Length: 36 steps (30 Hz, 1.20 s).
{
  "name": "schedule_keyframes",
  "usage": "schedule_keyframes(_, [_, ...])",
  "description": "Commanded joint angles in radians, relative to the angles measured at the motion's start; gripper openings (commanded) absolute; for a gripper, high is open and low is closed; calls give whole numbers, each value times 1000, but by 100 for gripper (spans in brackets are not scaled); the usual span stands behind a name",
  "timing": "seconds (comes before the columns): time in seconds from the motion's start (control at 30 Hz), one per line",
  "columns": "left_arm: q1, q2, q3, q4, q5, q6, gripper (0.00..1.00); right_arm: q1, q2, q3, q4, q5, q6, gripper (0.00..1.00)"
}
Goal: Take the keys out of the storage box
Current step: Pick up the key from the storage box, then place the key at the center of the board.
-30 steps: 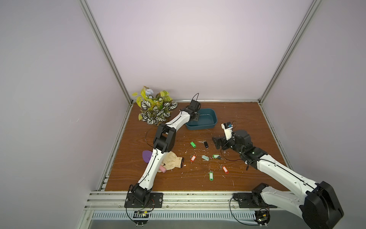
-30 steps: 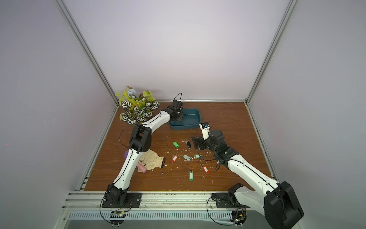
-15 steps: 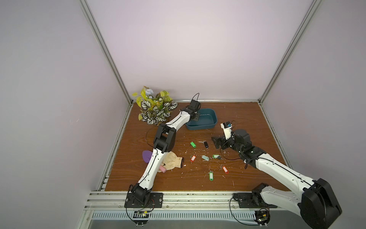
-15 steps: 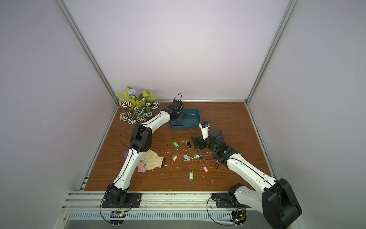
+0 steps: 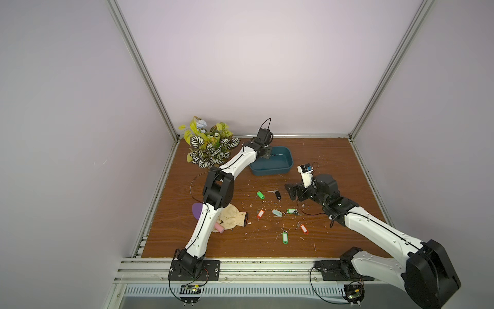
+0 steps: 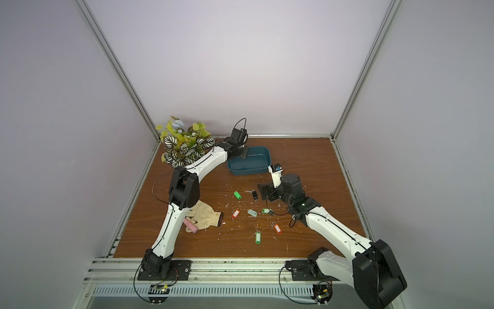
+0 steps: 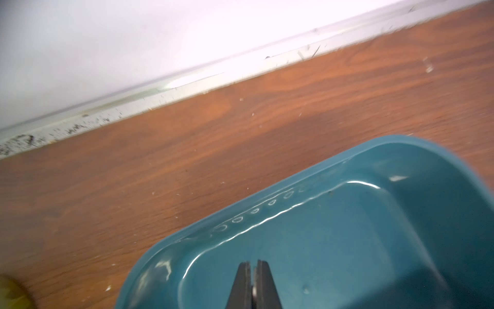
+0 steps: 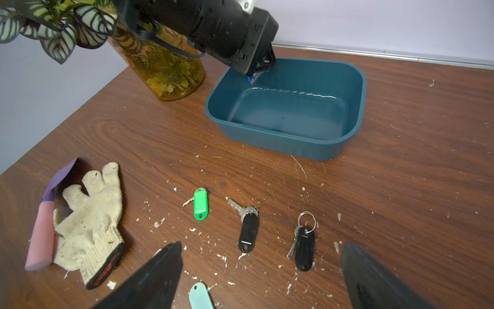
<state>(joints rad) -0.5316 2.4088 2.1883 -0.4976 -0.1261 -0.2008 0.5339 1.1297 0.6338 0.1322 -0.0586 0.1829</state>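
Teal box (image 8: 283, 143): upright on the counter (image 8: 401, 187) beside the potted plant (image 5: 211, 149).
Left end effector (image 7: 253, 264): above the box's corner nearest the plant, jaws pinched narrow on a blue tag (image 8: 252, 79).
Right end effector (image 5: 292, 192): jaws wide, holding nothing, low over the counter.
Keys (image 8: 248, 231): scattered on the counter outside the box, with green, black, red and pale teal tags.

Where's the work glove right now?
In both top views the glove lies at the near left of the table, partly under the left arm, touching a pink cylinder, left of a red-tagged key.
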Motion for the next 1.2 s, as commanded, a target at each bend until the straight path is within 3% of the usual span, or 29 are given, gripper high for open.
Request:
schedule_keyframes(0.0, [-14, -79, -43, -14, 33, -6, 0, -8, -1, 33, 44, 8, 5, 100])
schedule_keyframes(0.2, [-48, -282, -262, 16, 78, -55, 0, -17, -6, 34, 39, 164, 41, 100])
schedule_keyframes(0.43, [-155, -675, -864, 270, 211, -183, 0, -34, -12, 23, 15, 412, 109, 100])
schedule_keyframes(0.67, [-379, -908, -1258, 356, 101, -334, 0, -35, -139, -40, 12, 403, 160, 99])
schedule_keyframes(0.93, [-602, -999, -1550, 516, -6, -543, 0, -34, -185, -95, 4, 368, 200, 100])
schedule_keyframes(1.17, [-649, -978, -1670, 648, 21, -627, 0, -34, -187, -109, -1, 355, 208, 99])
